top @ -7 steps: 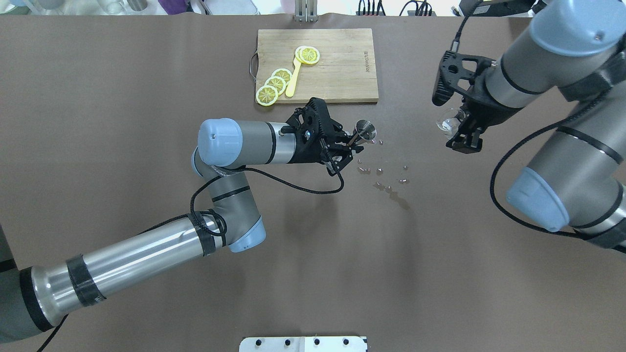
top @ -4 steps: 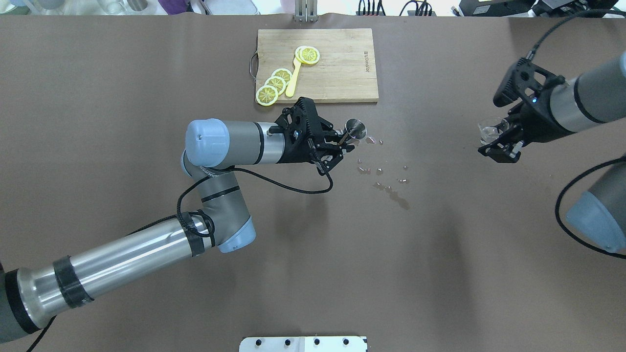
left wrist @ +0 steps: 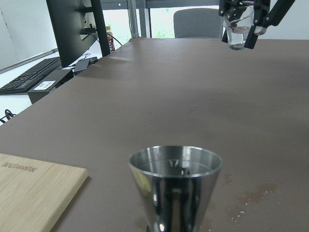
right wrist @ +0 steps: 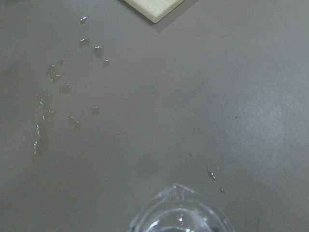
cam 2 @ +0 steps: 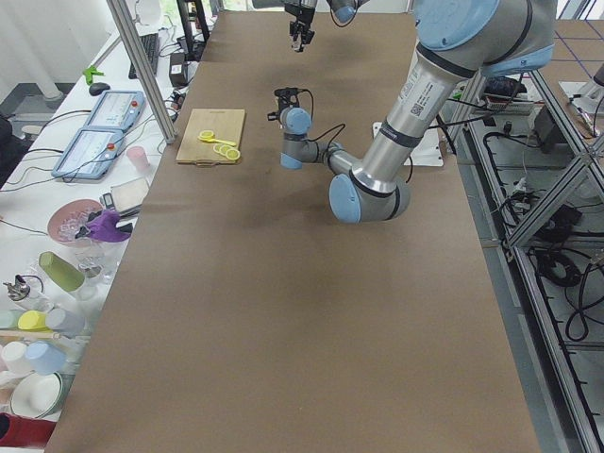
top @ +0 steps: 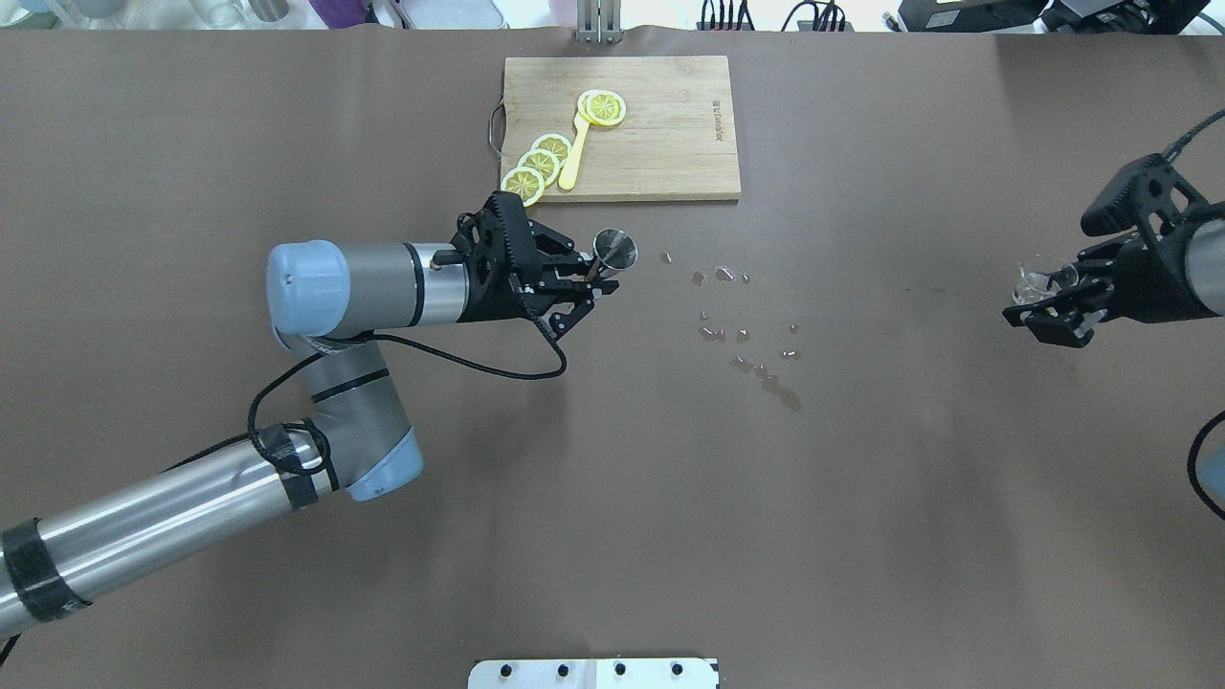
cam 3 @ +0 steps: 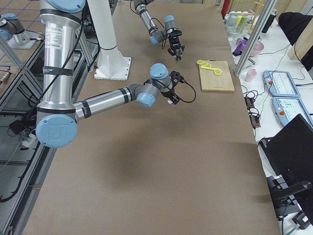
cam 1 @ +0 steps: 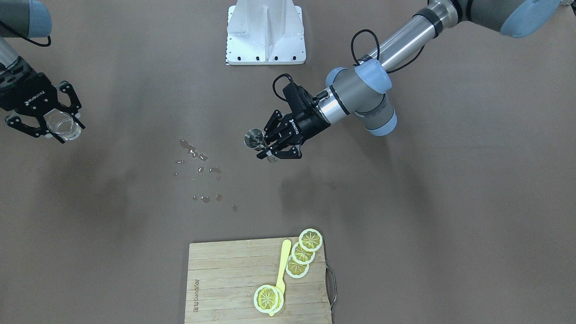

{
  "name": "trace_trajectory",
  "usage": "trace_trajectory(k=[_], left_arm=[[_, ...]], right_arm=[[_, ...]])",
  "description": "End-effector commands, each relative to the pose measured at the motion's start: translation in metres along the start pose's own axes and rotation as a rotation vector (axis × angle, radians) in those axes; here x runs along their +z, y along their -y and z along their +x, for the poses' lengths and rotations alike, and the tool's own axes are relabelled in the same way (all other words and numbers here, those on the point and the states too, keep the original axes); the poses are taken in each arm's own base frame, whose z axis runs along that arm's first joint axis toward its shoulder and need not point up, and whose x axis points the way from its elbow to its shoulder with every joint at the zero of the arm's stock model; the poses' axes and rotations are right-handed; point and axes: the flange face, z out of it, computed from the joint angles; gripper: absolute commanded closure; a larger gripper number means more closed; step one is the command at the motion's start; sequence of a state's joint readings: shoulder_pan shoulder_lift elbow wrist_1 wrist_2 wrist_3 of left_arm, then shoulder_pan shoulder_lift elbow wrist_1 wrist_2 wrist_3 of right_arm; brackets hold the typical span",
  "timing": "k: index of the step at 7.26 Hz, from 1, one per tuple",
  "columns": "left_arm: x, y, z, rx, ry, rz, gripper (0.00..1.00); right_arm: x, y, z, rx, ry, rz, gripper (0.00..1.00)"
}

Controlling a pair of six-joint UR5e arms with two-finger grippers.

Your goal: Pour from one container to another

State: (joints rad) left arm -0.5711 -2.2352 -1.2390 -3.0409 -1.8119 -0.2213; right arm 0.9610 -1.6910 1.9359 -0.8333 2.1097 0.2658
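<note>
**Separating the two vessels: both arms drawn apart**

Item 1. Small conical steel measuring cup (top: 614,249), upright and raised off the table, just off the near edge of the board. The left gripper (top: 593,277) is clamped on its lower part. The left wrist view shows a reflective interior; whether it holds liquid cannot be told.

Item 2. Clear spouted glass beaker (top: 1035,280), upright, pinched in the right gripper (top: 1043,301) over the table's far right side. It has been carried well away from the cup, and the left arm has likewise pulled back toward its own side.

Item 3. Scatter of spilled clear droplets (top: 742,335) on the brown table covering (top: 612,526), between the two vessels.

Item 4. Rectangular wooden cutting board (top: 670,144) with yellow lemon slices (top: 539,163) and a yellow plastic spoon (top: 572,158).

Assessment: with both vessels level and now well apart, the transfer looks finished, part of it lost to the table. Setting both down probably remains.
</note>
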Motion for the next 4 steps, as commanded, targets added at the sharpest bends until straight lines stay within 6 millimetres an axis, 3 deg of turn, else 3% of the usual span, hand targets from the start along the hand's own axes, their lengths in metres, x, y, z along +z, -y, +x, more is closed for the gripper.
trace_trajectory(k=[1, 3, 4], left_arm=[[-0.042, -0.019, -0.013, -0.002, 0.056, 0.011, 1.0], [-0.068, -0.04, -0.014, -0.06, 0.078, 0.061, 1.0], [-0.094, -0.048, -0.011, -0.097, 0.121, 0.08, 1.0]], right_arm=[[0.018, -0.063, 0.033, 0.007, -0.003, 0.087, 1.0], [0.02, -0.11, 0.05, 0.116, -0.014, 0.148, 1.0], [0.031, -0.137, 0.064, 0.112, -0.009, 0.164, 1.0]])
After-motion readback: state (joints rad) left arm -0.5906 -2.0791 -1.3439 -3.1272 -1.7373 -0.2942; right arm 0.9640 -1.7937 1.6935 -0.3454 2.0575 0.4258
